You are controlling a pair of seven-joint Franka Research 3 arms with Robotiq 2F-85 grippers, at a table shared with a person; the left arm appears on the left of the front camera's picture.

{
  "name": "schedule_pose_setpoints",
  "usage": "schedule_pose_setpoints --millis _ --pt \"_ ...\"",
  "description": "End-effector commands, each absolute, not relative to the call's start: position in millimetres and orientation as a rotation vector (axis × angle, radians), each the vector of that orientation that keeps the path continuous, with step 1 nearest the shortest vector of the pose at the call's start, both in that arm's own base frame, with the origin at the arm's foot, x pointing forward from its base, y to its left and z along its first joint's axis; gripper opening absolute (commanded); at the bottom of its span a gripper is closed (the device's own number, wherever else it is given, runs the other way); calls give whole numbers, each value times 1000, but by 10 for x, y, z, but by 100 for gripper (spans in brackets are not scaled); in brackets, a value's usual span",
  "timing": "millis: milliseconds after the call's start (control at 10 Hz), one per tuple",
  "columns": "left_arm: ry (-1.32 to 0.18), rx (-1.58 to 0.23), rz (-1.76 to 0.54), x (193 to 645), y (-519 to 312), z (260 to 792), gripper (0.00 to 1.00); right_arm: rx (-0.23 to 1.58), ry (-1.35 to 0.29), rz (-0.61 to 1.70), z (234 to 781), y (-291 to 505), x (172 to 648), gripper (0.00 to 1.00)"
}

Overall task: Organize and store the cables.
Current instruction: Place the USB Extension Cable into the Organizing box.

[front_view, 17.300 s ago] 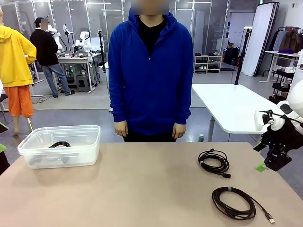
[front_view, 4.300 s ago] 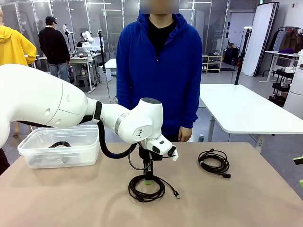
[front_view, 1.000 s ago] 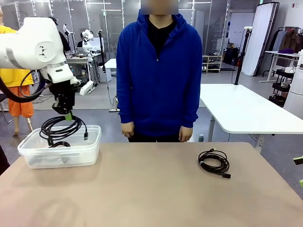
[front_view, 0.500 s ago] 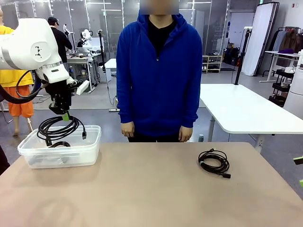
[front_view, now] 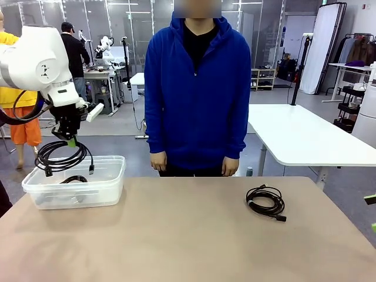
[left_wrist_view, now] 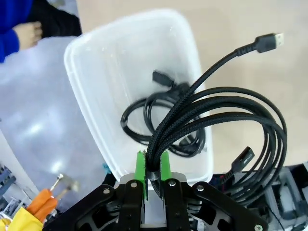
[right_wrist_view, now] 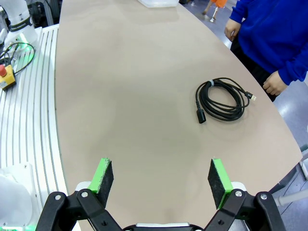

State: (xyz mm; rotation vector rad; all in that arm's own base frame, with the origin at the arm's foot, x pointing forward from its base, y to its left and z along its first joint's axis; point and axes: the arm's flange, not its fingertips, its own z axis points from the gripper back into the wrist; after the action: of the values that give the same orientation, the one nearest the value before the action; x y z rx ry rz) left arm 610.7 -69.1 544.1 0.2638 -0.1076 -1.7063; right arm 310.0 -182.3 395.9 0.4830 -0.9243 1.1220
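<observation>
My left gripper (front_view: 70,141) is shut on a coiled black cable (front_view: 59,157) that hangs from it above the clear plastic bin (front_view: 111,182) at the table's far left. In the left wrist view the green pads (left_wrist_view: 140,168) pinch the cable (left_wrist_view: 226,115) over the bin (left_wrist_view: 96,96), where another coiled cable (left_wrist_view: 144,115) lies. A third coiled cable (front_view: 265,202) rests on the table at the right, also seen as a coil (right_wrist_view: 219,100) in the right wrist view. My right gripper (right_wrist_view: 158,178) hovers open above the table, holding nothing.
A person in a blue hoodie (front_view: 197,88) stands at the far side, hands down at the table edge. A hand (right_wrist_view: 273,86) shows near the cable on the table. The tan tabletop (front_view: 188,247) stretches between the bin and that cable.
My left arm has carried the hanging cable a little further left and slightly up over the bin. The cable on the table and the person have not moved.
</observation>
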Motion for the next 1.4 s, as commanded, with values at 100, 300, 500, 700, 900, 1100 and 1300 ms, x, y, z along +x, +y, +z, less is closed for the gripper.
schedule_pose_setpoints --millis 100,300,500,700,900,1100,1300 --pt "-145 208 -1586 6430 -359 5258 13 487 -938 1117 3969 -1831 3125 100" --pt "-166 161 -1456 6649 -142 5072 13 487 -938 1117 3969 -1831 3125 100" --pt "-168 153 -1338 6852 -44 4870 13 487 -938 1117 3969 -1831 3125 100" --pt "-145 113 -1295 7046 41 4665 13 487 -938 1117 3969 -1831 3125 100" --pt "-81 118 -1260 7131 115 4490 13 487 -938 1117 3969 -1831 3125 100" --pt "-27 107 -1209 7198 169 4284 13 487 -938 1117 3969 -1831 3125 100" --pt "-26 102 -1192 7170 209 4293 38 487 -938 1117 3969 -1831 3125 100"
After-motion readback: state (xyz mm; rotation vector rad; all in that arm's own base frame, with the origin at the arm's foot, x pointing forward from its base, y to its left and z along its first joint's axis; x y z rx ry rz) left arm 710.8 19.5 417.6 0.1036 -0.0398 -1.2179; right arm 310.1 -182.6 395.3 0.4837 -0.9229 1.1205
